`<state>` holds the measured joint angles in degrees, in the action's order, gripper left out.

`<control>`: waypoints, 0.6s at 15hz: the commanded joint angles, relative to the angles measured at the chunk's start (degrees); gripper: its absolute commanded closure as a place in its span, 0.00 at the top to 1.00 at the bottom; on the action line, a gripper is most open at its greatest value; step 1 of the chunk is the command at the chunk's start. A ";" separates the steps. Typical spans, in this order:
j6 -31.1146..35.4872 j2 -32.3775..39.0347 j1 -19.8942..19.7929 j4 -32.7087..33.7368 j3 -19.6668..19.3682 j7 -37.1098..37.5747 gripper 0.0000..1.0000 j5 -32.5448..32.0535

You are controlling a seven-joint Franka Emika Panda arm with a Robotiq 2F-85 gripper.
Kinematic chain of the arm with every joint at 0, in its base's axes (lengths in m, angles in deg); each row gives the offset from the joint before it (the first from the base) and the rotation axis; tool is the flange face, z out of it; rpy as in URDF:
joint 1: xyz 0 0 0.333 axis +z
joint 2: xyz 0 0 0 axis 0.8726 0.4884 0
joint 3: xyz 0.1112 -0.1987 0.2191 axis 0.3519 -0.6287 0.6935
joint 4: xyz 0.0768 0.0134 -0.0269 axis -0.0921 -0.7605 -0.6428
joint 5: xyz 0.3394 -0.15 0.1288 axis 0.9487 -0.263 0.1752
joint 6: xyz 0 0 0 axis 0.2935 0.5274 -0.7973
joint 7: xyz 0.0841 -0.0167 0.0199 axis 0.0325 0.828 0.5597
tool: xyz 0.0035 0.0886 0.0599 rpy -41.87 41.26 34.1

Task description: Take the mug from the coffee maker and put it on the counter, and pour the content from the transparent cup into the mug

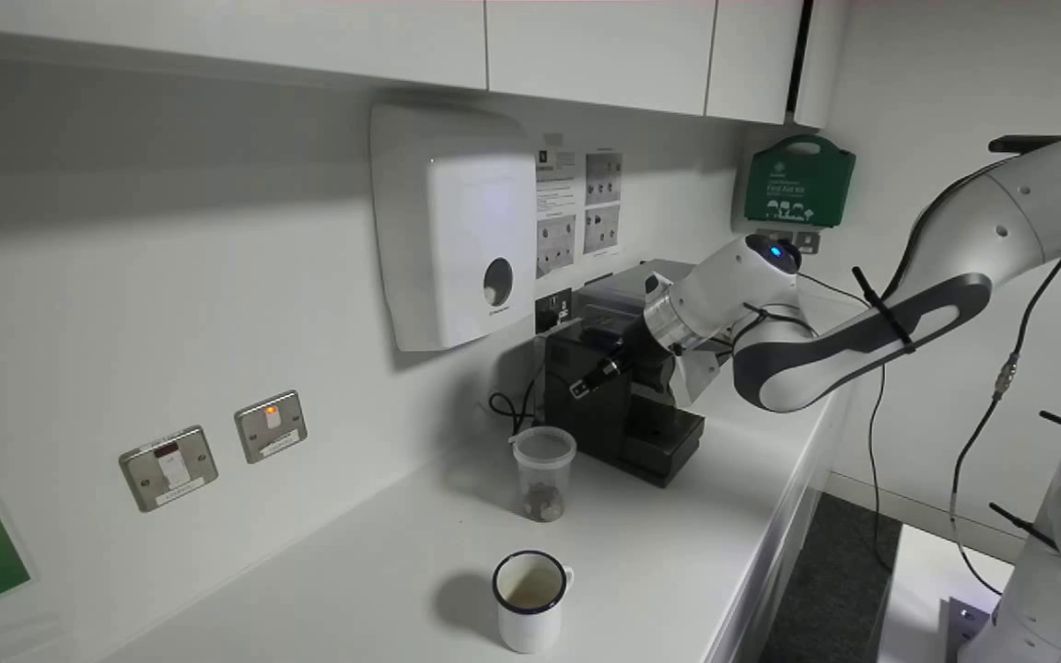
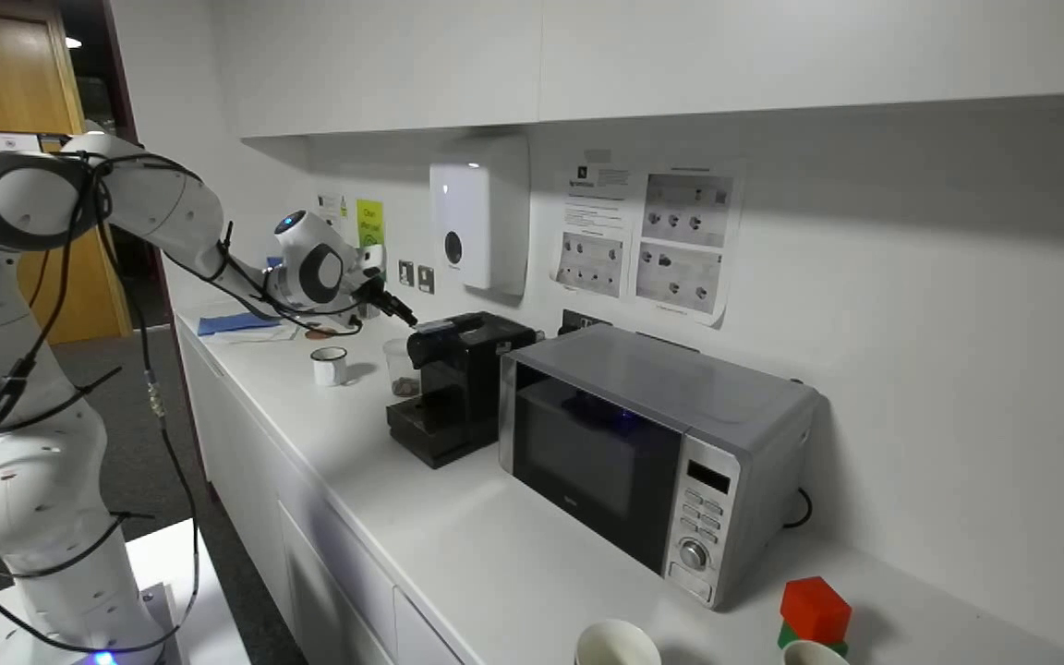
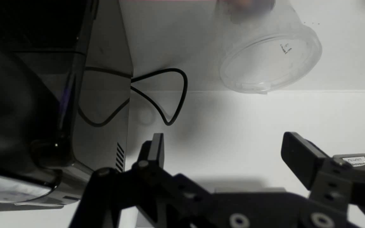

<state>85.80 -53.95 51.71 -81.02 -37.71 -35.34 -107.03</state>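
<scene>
Closest in the wrist view, the gripper [image 3: 225, 147] holds nothing, its fingers [image 3: 299, 155] wide; the transparent cup [image 3: 266, 50] shows toward two o'clock. In an exterior view, the mug [image 1: 530, 615] stands on the counter [image 1: 383, 589] at the cup's six o'clock. In an exterior view, the mug [image 2: 329, 368] is at nine; that cup looks light, probably squeezable, best pinched gently mid-height.

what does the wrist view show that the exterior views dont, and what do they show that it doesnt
Only the wrist view: a row of slanted slots on the coffee maker, small dark marks at the transparent cup, and the gripper plainly open with nothing held.

Only the exterior views, both of them: the mug standing on the counter, the robot's arm and the overhead cabinets.

Shared: coffee maker, transparent cup, gripper and counter.
</scene>
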 commanded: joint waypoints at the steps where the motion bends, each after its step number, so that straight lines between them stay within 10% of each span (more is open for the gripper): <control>1: 1.13 0.60 -0.48 0.62 0.82 1.23 1.00 -1.50; 9: -3.05 3.35 0.63 2.69 3.36 0.21 1.00 0.42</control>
<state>85.18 -52.45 51.85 -80.57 -35.04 -35.34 -106.99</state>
